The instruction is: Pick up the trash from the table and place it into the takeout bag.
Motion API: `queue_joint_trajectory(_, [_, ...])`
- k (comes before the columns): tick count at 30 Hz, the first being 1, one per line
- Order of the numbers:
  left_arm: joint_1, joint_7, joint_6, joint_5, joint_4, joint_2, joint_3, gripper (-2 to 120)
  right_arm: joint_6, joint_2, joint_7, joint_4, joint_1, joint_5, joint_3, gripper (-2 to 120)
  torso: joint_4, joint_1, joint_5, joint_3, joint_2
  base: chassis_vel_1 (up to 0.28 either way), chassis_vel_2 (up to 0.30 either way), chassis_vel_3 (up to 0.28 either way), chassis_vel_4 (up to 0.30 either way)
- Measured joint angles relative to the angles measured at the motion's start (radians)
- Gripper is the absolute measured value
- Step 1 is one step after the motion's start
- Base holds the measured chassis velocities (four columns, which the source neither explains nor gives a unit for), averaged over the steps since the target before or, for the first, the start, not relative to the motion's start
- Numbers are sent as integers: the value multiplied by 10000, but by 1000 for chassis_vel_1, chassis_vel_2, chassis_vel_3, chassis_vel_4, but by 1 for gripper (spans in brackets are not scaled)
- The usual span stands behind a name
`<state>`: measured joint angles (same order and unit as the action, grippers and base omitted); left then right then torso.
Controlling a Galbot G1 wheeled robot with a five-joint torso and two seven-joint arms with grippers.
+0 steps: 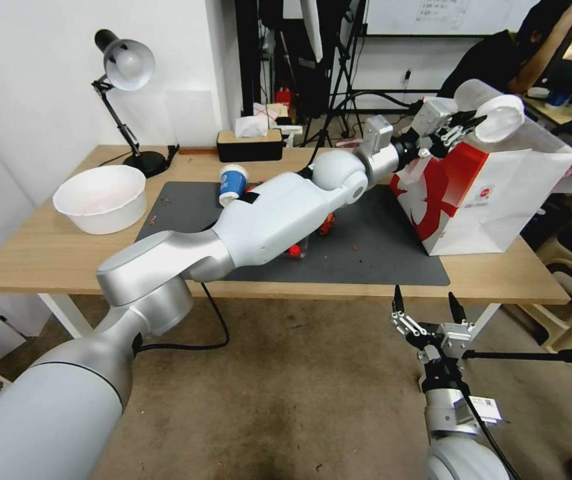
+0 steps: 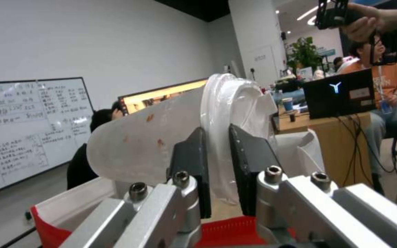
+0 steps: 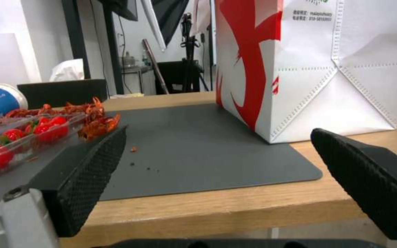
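Drop-off step: left claw (image 1: 456, 131), pinched on the rim of the clear white-lidded cup (image 1: 493, 113), holds it seemingly just above the takeout bag (image 1: 493, 193) mouth; release is just starting; right claw (image 1: 426, 310) idles agape above the table's front edge.

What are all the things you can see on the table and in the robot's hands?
Takeout bag: one, red and white, mat's right end.
Clear cup: one, white lid, held over the bag.
Paper cup: one, blue and white, back of mat.
Bowl: one, white, table's left.
Tomato tray: one, clear, on mat.
Lamp: one, black, back left.
Tissue box: one, black, back edge.
Table: one, light wood.
Left gripper: fingers starting to open on cup.
Right gripper: open, above table's front edge.
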<state>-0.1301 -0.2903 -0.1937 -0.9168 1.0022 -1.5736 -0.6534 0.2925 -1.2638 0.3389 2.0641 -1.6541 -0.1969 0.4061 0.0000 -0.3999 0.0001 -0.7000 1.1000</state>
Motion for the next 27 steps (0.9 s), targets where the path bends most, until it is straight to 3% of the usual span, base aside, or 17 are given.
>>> queue_joint_trajectory(2, [-11, 0, -27, 19, -138, -67, -2, 12, 7, -3, 0, -3, 1, 1, -1, 100, -1, 0, 0, 1, 0, 0, 0, 0, 0])
queue_joint_trajectory(4, [-17, 35, -60, 83, -453, -208, -1, 28, 30, 0, 0, -28, 10, 2, -5, 100, 0, 0, 0, 0, 0, 0, 0, 0, 0])
queue_joint_trajectory(9, [17, 85, -28, 88, -437, -203, 16, 40, 45, 11, 2, -47, 26, 0, -1, 100, 0, 0, -1, 0, 0, 0, 0, 0, 0])
queue_joint_trajectory(11, [33, 185, -5, 90, -400, -177, 35, 52, 46, 22, 5, -54, 67, -6, -1, 100, 0, 0, -1, 1, 0, 0, 0, 0, 0])
queue_joint_trajectory(17, [80, 270, 9, 96, -262, -36, 180, 69, 40, 51, 14, -57, 103, -22, -3, 100, -4, 0, -1, 0, 0, 0, 0, 0, 0])
queue_joint_trajectory(19, [279, 296, 153, 76, 239, 626, 515, 82, 23, 67, 15, -56, 125, -28, -34, 100, -3, 0, -2, 1, 0, 0, 0, 0, 0])
queue_joint_trajectory(20, [279, 296, 153, 76, 239, 626, 515, 82, 23, 67, 15, -56, 125, -28, -34, 100, -3, 0, -2, 1, 0, 0, 0, 0, 0])
queue_joint_trajectory(23, [783, 428, 309, 47, 1127, 1700, 862, 93, 17, 75, 14, -57, 129, -28, -63, 100, 0, 0, -5, 0, 0, 0, 0, 0, 0])
queue_joint_trajectory(24, [1153, 511, 392, 37, 1665, 2353, 1103, 98, 11, 90, 13, -57, 131, -29, -78, 100, 3, 0, -5, 0, 0, 0, 0, 0, 0])
queue_joint_trajectory(25, [1153, 511, 392, 37, 1665, 2353, 1103, 98, 11, 90, 13, -57, 131, -29, -78, 100, 3, 0, -5, 0, 0, 0, 0, 0, 0])
queue_joint_trajectory(27, [1587, 588, 454, 32, 2272, 3116, 1399, 99, 0, 115, 8, -56, 129, -28, -94, 100, 2, -1, -7, 0, 0, 0, 0, 0, 0])
